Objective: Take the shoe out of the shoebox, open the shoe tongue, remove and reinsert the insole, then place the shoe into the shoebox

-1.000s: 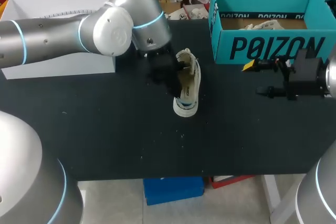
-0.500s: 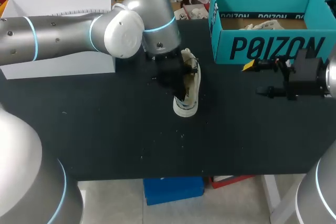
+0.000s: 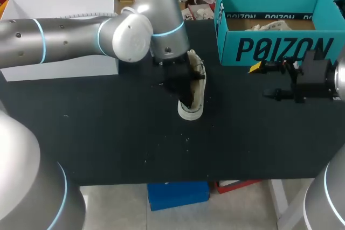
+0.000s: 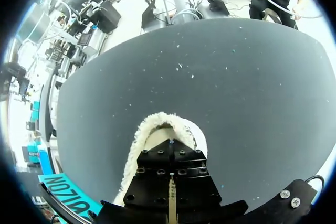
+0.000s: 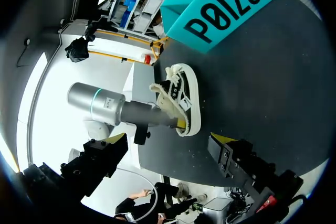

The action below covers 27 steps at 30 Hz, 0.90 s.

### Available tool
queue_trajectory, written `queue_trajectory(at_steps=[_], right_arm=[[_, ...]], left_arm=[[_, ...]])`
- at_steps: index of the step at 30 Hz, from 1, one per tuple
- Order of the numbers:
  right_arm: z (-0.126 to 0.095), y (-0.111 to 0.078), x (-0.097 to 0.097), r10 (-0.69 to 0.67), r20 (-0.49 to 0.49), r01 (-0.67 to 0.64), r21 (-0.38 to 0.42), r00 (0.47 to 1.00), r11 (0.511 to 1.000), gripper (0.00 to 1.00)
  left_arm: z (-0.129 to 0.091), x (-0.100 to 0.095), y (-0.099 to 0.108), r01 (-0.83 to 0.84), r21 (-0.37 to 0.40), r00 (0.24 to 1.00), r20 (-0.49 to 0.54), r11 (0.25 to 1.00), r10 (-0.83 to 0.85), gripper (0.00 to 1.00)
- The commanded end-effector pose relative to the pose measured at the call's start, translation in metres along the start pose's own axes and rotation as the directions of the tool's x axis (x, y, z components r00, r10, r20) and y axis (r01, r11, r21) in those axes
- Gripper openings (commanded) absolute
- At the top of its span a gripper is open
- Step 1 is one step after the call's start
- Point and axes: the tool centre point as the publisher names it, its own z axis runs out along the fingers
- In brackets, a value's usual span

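Left arm (image 3: 70, 36): has swung toward the shoebox side over the last second, so its big elbow joint now hangs closer to the shoe; the shoe and the right gripper lie where they were.
Left gripper (image 3: 179, 83): sunk into the shoe's opening from the side of the white box. Its black body covers the opening in the head view and fills the near part of the left wrist view (image 4: 170, 179). It is closed.
Shoe (image 3: 195, 99): a white sneaker on the black table (image 3: 108, 133), near the middle and well apart from the shoebox. In the head view only its heel end, one long edge and some lacing show past the gripper. In the left wrist view only a fuzzy pale rim (image 4: 157, 123) shows, curving around the gripper's front. The right wrist view (image 5: 185, 95) shows it best, with the opening turned toward the left arm (image 5: 105, 106). It stands flat on its sole.
Insole: not to be made out; the inside of the shoe is covered.
Right gripper (image 3: 264, 82): hovers just in front of the shoebox's printed wall, fingers wide apart with nothing between them. Both yellow tips show in its own view (image 5: 168, 139), pointing toward the shoe.
Shoebox (image 3: 280, 47): teal, lid off, at the table's far right; its right edge is cut off. The other shoe lies inside, and the rest of its floor is hidden by the front wall.
White box (image 3: 54, 68): at the far left, partly hidden behind the left arm.
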Motion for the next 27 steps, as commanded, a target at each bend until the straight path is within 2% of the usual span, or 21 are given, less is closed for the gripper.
queue_trajectory(at_steps=[1,7,14,22,27], right_arm=[[0.0,0.0,0.001,0.001,0.002,-0.001,0.0,1.0,1.0,1.0],[0.0,0.0,0.001,0.001,0.002,-0.001,0.0,1.0,1.0,1.0],[0.0,0.0,0.001,0.001,0.002,-0.001,0.0,1.0,1.0,1.0],[0.0,0.0,0.001,0.001,0.002,-0.001,0.0,1.0,1.0,1.0],[0.0,0.0,0.001,0.001,0.002,-0.001,0.0,1.0,1.0,1.0]], left_arm=[[0.003,-0.001,0.002,-0.002,0.0,1.0,-0.004,1.0,0.002,0.0],[-0.019,-0.006,-0.006,-0.015,-0.011,1.0,0.027,1.0,0.015,0.0],[-0.055,-0.004,-0.016,-0.029,-0.06,1.0,0.001,0.998,0.029,0.0],[-0.087,0.017,-0.025,-0.021,-0.148,0.998,-0.061,0.989,0.012,0.0],[-0.098,0.029,-0.028,-0.007,-0.202,0.997,-0.073,0.979,-0.008,0.0]])
